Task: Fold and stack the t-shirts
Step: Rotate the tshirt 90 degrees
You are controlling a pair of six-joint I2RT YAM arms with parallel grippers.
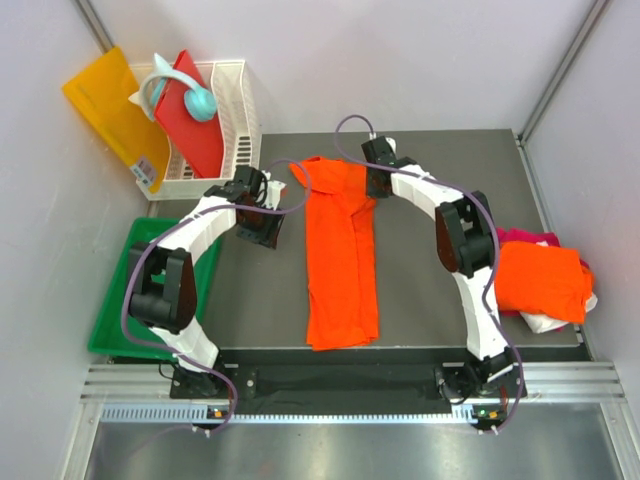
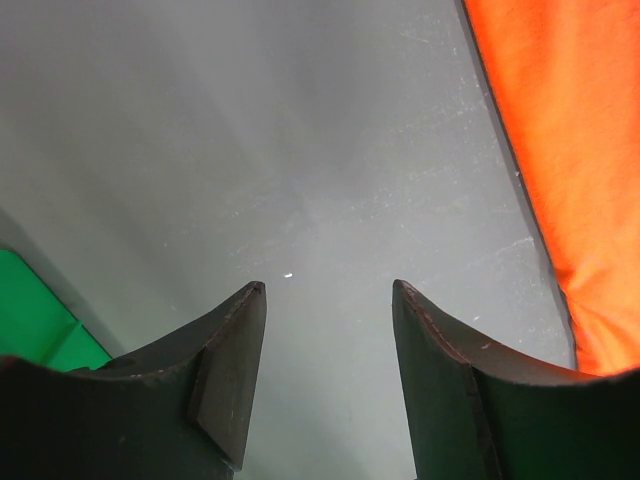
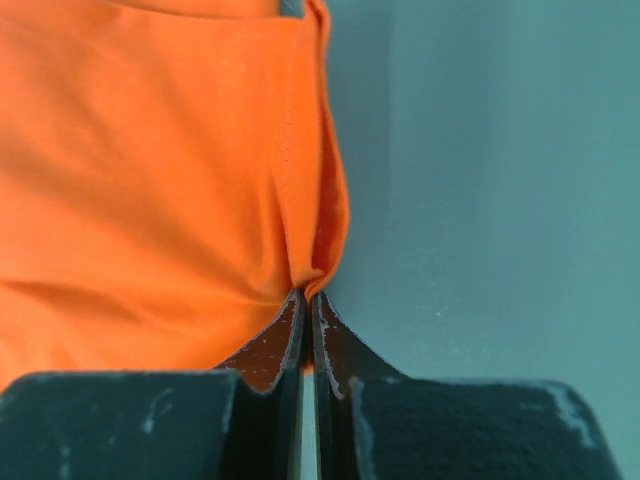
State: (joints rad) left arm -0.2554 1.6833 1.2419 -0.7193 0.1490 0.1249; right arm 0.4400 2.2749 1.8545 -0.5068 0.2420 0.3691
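A bright orange t-shirt (image 1: 340, 255) lies lengthwise in the middle of the dark table, folded into a long narrow strip. My right gripper (image 1: 377, 188) is at its far right corner and is shut on a pinch of the shirt's edge (image 3: 318, 262). My left gripper (image 1: 262, 232) hovers open and empty over bare table left of the shirt; the shirt's edge (image 2: 570, 160) shows at the right of the left wrist view. A folded orange t-shirt (image 1: 540, 280) lies on a magenta-pink one (image 1: 528, 238) at the table's right edge.
A white basket (image 1: 232, 120) at the back left holds a red board (image 1: 192, 115) and a teal object (image 1: 190, 95). A yellow-orange sheet (image 1: 110, 110) leans beside it. A green tray (image 1: 125, 300) sits left of the table.
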